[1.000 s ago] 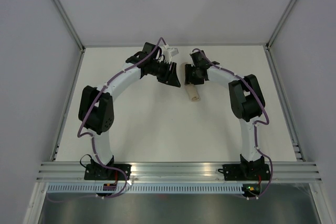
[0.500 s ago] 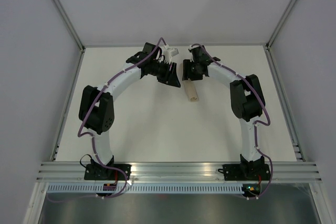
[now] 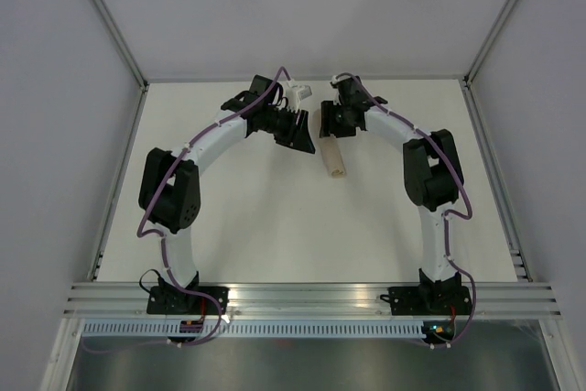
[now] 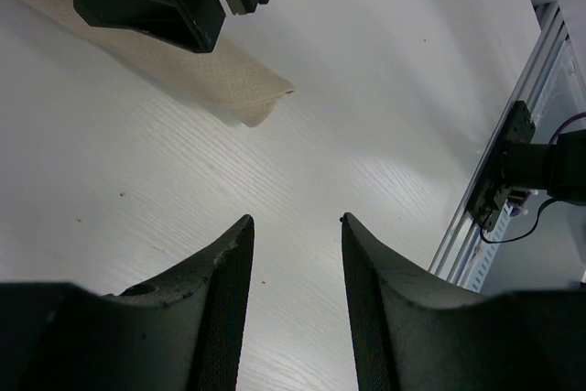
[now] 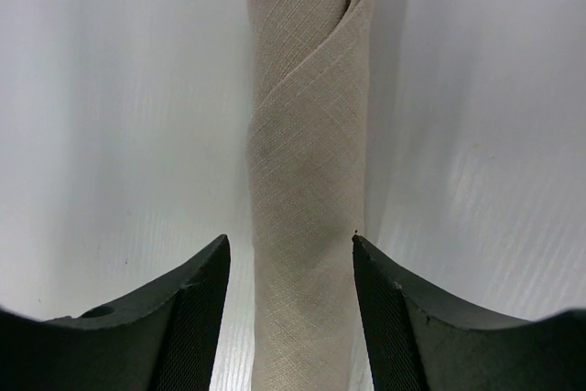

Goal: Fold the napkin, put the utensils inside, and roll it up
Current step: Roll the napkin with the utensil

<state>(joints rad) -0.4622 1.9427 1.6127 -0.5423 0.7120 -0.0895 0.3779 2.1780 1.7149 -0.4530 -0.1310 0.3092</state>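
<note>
White wood-grain table [image 3: 256, 217]: carries all items.
Rolled beige-tan woven cloth napkin [image 3: 336, 165] [image 5: 307, 180] [image 4: 215, 84]: lying flat in the table's far half, about midway between the side edges.
Left gripper [image 3: 306, 145] [image 4: 295, 219]: just left of the roll, jaws parted, empty.
Right gripper [image 3: 327, 128] [image 5: 291, 240]: over the roll's far end, jaws spread astride it, not clamped.

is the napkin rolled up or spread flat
Rolled up: the napkin lies on the table as a narrow tube, its outer flap wrapping diagonally around it.
</note>
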